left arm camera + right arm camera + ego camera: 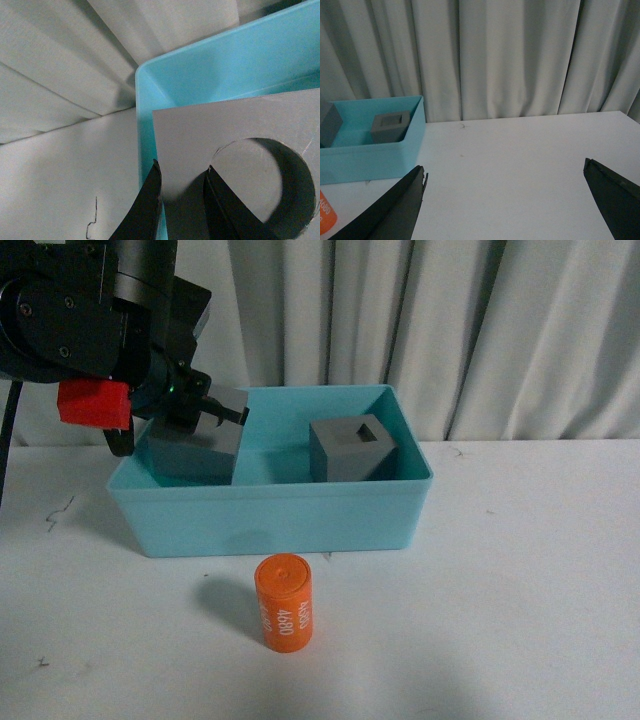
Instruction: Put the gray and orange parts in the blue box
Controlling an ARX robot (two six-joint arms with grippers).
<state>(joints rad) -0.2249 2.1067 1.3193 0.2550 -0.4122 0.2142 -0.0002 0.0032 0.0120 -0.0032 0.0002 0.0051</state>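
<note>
One cube held: the left end effector (205,412) is clamped on the round-recess cube (195,452), one finger on its outer side and the other at the recess. The cube hangs tilted in the box's left end; whether it touches the floor I cannot tell.
Box (280,522): sits toward the far edge of the surface (520,590), close to the curtain (420,320). Its left wall is just beside the held cube.
Risk, left end: the grip takes only a thin wall of the cube, so it could twist or slip. Let go while tilted, it may land on an edge and tumble, or catch the left wall.
Cylinder (285,602): upright on the surface before the box's front wall, toward the near edge, not yet boxed.
Risk, cylinder: it is round and standing, so an off-centre pinch could tip it and send it rolling toward the near edge.
Square-recess cube (352,450): inside the box, in the right half.
Room in box: the bare floor between the two cubes looks enough for the cylinder.
Right end effector (505,200): spread wide and empty, above the surface to the right of the box.
Room, right: open surface out toward the right edge.
</note>
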